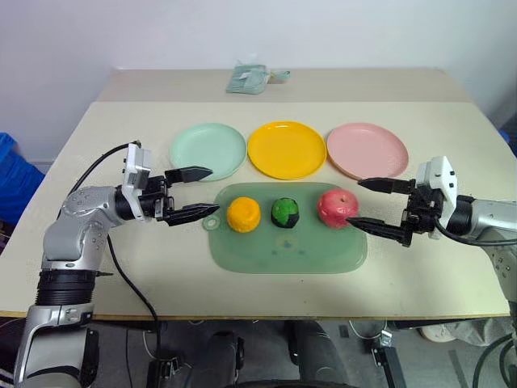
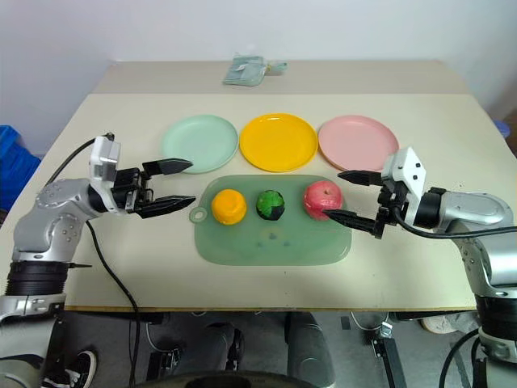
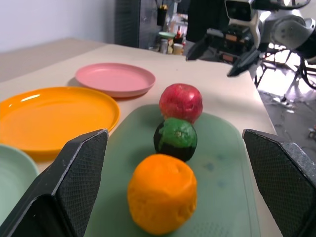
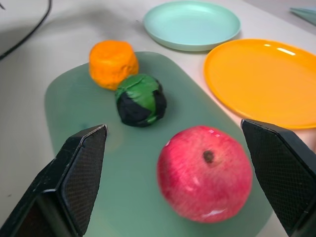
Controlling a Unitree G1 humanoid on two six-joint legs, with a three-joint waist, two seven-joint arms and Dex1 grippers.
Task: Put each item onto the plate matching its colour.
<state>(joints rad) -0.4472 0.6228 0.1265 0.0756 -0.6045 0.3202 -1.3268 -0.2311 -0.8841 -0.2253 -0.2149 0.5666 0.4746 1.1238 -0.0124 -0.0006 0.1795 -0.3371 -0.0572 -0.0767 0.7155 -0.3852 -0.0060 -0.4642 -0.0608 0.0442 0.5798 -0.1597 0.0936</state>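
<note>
Three toy fruits lie in a row on a translucent green mat (image 1: 291, 250): an orange one (image 1: 243, 215) at the left, a dark green and black one (image 1: 285, 213) in the middle, a pink-red one (image 1: 337, 207) at the right. Behind the mat stand a mint green plate (image 1: 208, 151), a yellow-orange plate (image 1: 287, 149) and a pink plate (image 1: 367, 150), all bare. My left gripper (image 1: 203, 194) is open, pointing at the orange fruit from the mat's left end. My right gripper (image 1: 365, 204) is open beside the pink-red fruit, its fingers on either side of the fruit's right edge.
A pale green cloth pouch (image 1: 250, 78) lies at the table's far edge. A black cable (image 1: 129, 279) runs from my left arm over the table's front edge. Blue fabric (image 1: 12, 174) sits off the table at the left.
</note>
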